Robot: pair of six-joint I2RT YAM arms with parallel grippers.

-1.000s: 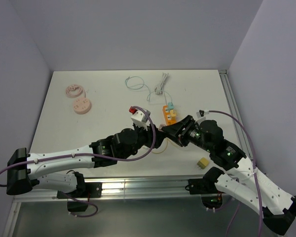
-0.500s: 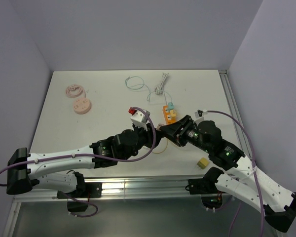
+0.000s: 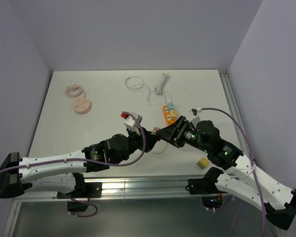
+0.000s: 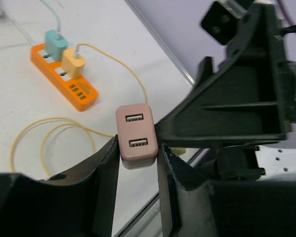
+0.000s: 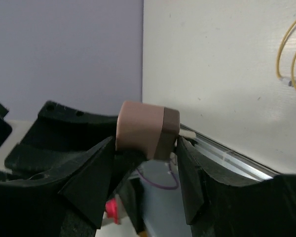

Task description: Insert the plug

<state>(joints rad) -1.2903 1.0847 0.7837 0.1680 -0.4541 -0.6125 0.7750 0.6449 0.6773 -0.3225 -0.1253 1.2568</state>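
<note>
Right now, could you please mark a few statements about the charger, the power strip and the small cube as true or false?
1. The pink charger shows two USB ports on its face. True.
2. A teal plug and a yellow plug sit side by side in the orange power strip. True.
3. The pink charger is already plugged into the orange power strip. False: it is held clear of the strip, between the fingers of the left claw.
4. The small yellow cube lies in the far left corner of the table. False: it lies near the table's front edge, on the right side.
</note>
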